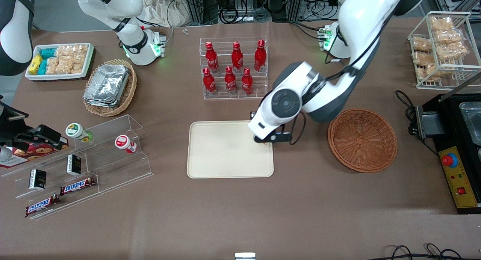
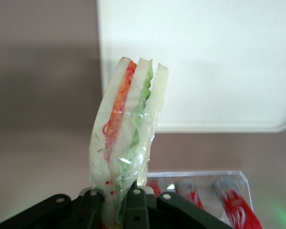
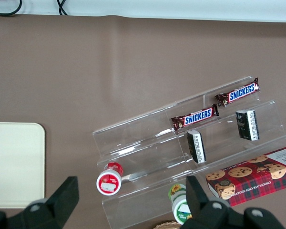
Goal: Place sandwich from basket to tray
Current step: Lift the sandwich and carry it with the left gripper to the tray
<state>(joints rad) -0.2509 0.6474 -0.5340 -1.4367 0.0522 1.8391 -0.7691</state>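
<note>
The left arm's black two-finger gripper (image 1: 267,140) hangs over the edge of the flat, cream-beige rectangular plastic tray (image 1: 221,154) that lies nearest the round, reddish-brown woven wicker basket (image 1: 362,139). In the wrist view the gripper (image 2: 118,202) is clamped on the triangular, clear-wrapped sandwich (image 2: 126,138), its fingers (image 2: 136,206) pressed against the wedge's broad end. The pale bread slices with green and orange-pink filling point out from the gripper across the tray's rounded corner (image 2: 200,57) and the brown tabletop beside it; whether the sandwich touches the tray cannot be told. In the front view only a sliver of the sandwich (image 1: 265,142) peeks out beneath the wrist.

The basket sits on the brown table (image 1: 240,215) toward the working arm's end, just beside the tray but apart from it, with nothing visible inside. Farther from the front camera than the tray stands a clear acrylic tiered rack (image 1: 235,92) holding six red cola bottles (image 1: 236,57) in two rows. Toward the parked arm's end of the table lie a tan oval wicker basket of silver foil containers (image 1: 109,85), a white bin of snack packets (image 1: 59,61), and a clear stepped display (image 1: 86,166) with two Snickers bars (image 1: 77,185).
</note>
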